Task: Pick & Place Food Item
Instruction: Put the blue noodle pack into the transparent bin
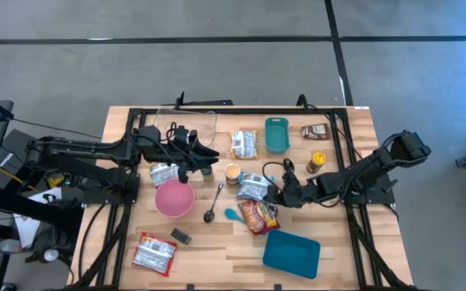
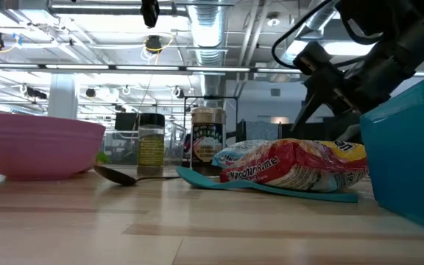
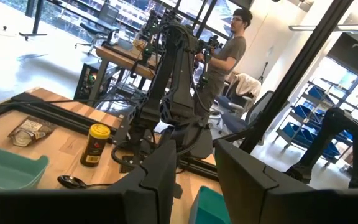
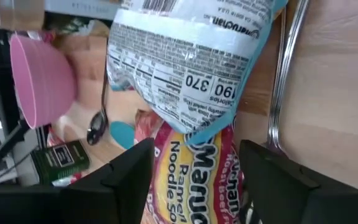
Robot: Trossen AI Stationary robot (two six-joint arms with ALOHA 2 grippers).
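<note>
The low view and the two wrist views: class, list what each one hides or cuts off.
- Low view: the teal box is cut off by the picture's edge; the ramen packet hides the table behind it.
- Left wrist view: the left gripper blocks the table nearest it.
- Right wrist view: the blue noodle packet runs off the top and overlaps the ramen packet.

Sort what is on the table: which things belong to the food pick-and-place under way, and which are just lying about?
In the job: right gripper, open; blue ramen packet just ahead of it; red ramen packet under it.

Lying about: pink bowl, metal spoon, teal spoon, spice jar, teal bin.
</note>
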